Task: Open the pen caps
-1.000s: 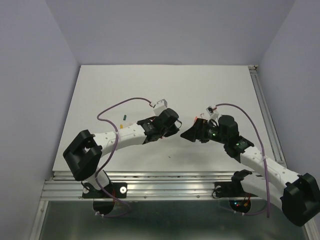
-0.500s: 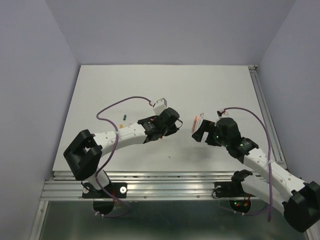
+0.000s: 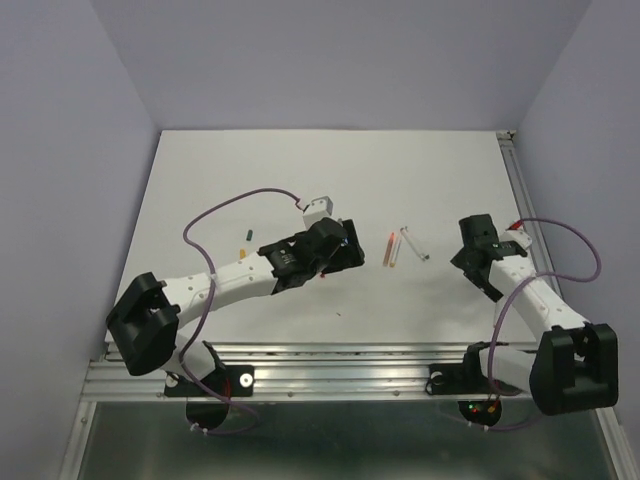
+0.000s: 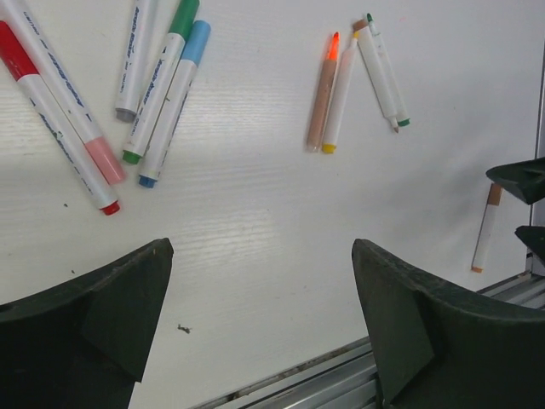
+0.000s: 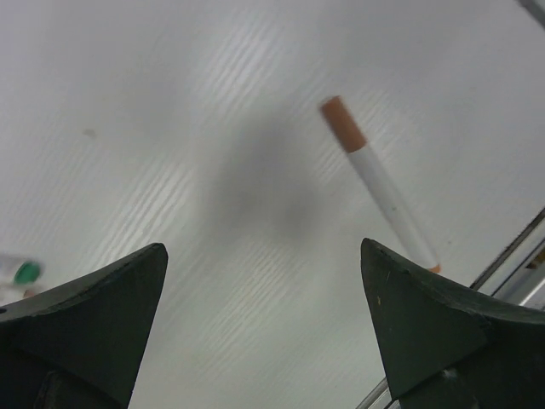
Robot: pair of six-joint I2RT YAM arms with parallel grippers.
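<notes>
My left gripper (image 3: 348, 250) (image 4: 260, 332) is open over bare table with nothing between its fingers. Beyond it, at the upper left of the left wrist view, lie several pens; their caps are red (image 4: 15, 53), pink (image 4: 104, 158), green (image 4: 183, 15) and blue (image 4: 196, 43). Four uncapped pens (image 3: 405, 246) lie mid-table, one with an orange tip (image 4: 332, 47). My right gripper (image 3: 472, 250) (image 5: 260, 332) is open and empty. A white pen with a brown cap (image 5: 343, 123) (image 4: 487, 230) lies just past its fingers.
Two small loose pieces, one green (image 3: 248, 233) and one yellowish (image 3: 243, 253), lie beyond my left arm. The aluminium rail (image 3: 300, 352) runs along the table's near edge, close below my left gripper. Another rail (image 3: 530, 220) borders the right side.
My left gripper has opened. My right arm has swung back to the right, uncovering the pens in the middle of the table.
</notes>
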